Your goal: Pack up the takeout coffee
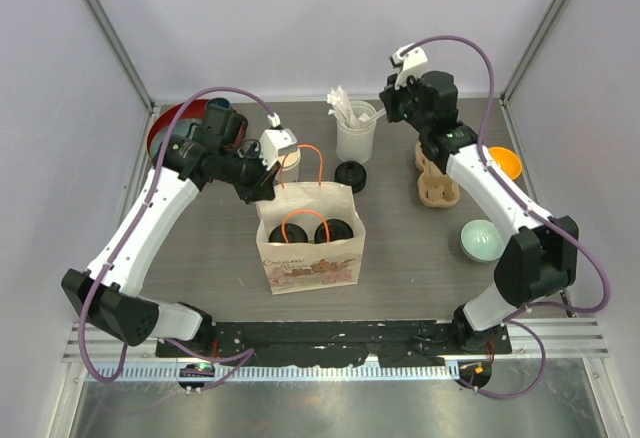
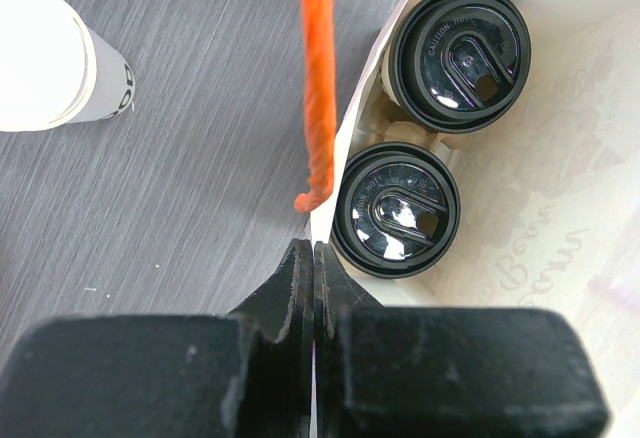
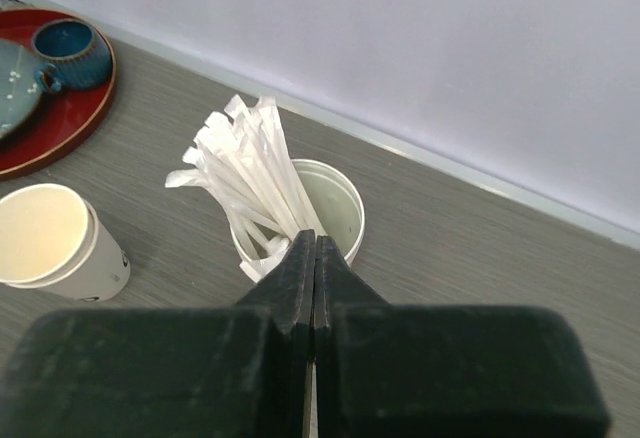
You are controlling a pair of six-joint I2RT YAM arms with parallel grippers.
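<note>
— How far along is the coffee?

— Well along, I'd say. Two lidded cups (image 2: 395, 208) stand side by side inside the bag (image 1: 310, 263).

— Anything left outside?

— An open cup (image 3: 55, 243) stands on the table (image 2: 200, 158) just behind the bag, and a loose lid (image 1: 350, 175) lies near the bag's back right corner. If that pair is part of the order, it needs capping and bagging. A tan carrier (image 1: 437, 186) sits well off to the right.

— And the grippers?

— The left gripper (image 2: 314, 250) is closed. The bag's rim runs in between its jaws, just below the end of the orange handle (image 2: 318, 78), so it seems to be pinching the rim. The right gripper (image 3: 315, 245) is closed too, its tip up to the right of the white sticks (image 3: 245, 173) in their tub (image 3: 340, 198). I can't tell whether it has one pinched.

— So sticks next?

— That's my guess, then the spare cup, if it goes in at all.

— Any writing?

— The lids (image 2: 460, 48) carry raised letters, and the farther one reads "CAUTION HOT". The bag has pale script printed on it, perhaps starting "Bo", but I can't make out the word. The open cup has a small dark print on its side that is too small to read.
</note>
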